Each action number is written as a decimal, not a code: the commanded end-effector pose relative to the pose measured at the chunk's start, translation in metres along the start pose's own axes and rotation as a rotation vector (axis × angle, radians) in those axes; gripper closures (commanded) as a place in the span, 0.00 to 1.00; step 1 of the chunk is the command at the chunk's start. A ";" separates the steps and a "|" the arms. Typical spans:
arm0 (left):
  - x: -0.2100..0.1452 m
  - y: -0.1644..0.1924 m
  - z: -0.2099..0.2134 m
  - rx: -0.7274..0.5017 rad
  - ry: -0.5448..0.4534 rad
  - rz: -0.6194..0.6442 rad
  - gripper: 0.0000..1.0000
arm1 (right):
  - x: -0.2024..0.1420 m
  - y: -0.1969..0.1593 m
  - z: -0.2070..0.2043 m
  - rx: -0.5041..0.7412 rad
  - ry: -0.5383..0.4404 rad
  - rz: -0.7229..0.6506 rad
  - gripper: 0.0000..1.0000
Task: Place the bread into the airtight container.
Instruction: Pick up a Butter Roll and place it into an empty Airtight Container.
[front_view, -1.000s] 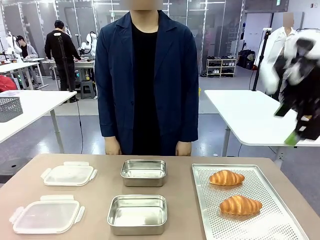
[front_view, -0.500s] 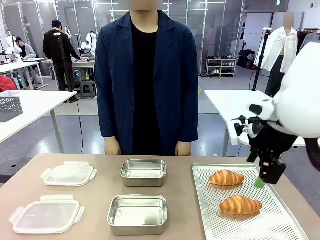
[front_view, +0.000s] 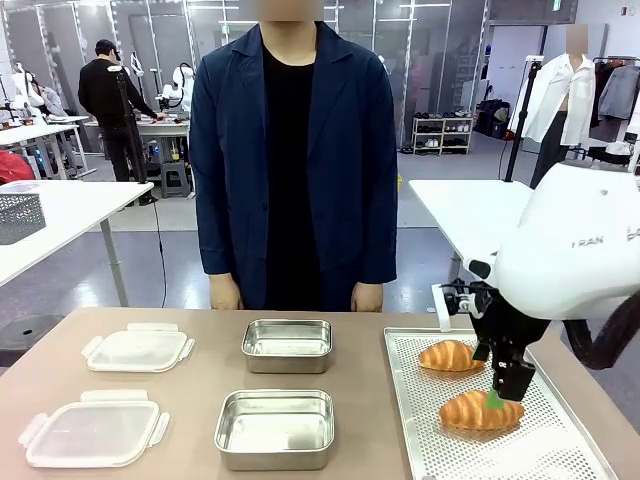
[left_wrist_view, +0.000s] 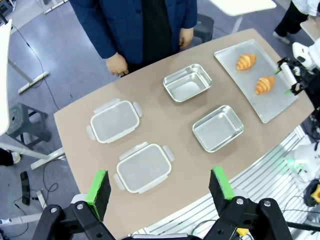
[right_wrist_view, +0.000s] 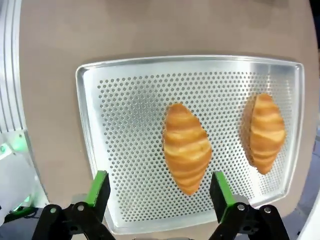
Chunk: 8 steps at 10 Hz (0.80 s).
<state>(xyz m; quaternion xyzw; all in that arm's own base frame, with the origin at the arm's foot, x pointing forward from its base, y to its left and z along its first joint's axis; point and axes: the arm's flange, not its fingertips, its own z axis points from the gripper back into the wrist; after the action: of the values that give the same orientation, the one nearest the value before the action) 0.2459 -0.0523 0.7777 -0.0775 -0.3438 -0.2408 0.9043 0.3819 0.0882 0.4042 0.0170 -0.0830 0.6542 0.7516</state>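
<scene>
Two croissant-shaped breads lie on a perforated metal tray (front_view: 560, 420) at the right: a far bread (front_view: 452, 355) and a near bread (front_view: 478, 411). My right gripper (front_view: 500, 392) hangs open just above the near bread (right_wrist_view: 187, 148), which sits between its green pads (right_wrist_view: 98, 187), with the far bread (right_wrist_view: 266, 132) off to one side. Two open steel containers stand mid-table, one far (front_view: 287, 345) and one near (front_view: 275, 428). My left gripper (left_wrist_view: 159, 185) is open and empty, high above the table, looking down on both containers (left_wrist_view: 188, 82) (left_wrist_view: 218, 128).
Two clear clip lids lie at the left, one far (front_view: 137, 349) and one near (front_view: 95, 432). A person in a dark blue jacket (front_view: 292, 160) stands at the far edge, hands down. The tray (right_wrist_view: 125, 100) reaches close to the table's right and front edges.
My right arm has swung in from the upper right and come down over the tray, ending just above the near bread. Nothing else moved.
</scene>
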 end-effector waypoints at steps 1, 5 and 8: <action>0.000 0.000 0.001 -0.004 0.001 -0.010 0.00 | -0.013 -0.018 -0.023 0.006 0.015 0.017 0.00; 0.000 0.000 0.001 -0.004 0.001 -0.010 0.00 | -0.018 -0.034 -0.058 -0.005 0.055 0.039 0.00; 0.000 0.000 0.001 -0.004 0.001 -0.010 0.00 | -0.017 -0.042 -0.078 -0.003 0.081 0.030 0.00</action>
<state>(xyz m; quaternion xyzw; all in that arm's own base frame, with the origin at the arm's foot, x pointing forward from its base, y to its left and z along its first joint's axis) 0.2459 -0.0523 0.7777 -0.0775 -0.3438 -0.2408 0.9043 0.4217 0.0756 0.3360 -0.0036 -0.0509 0.6590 0.7504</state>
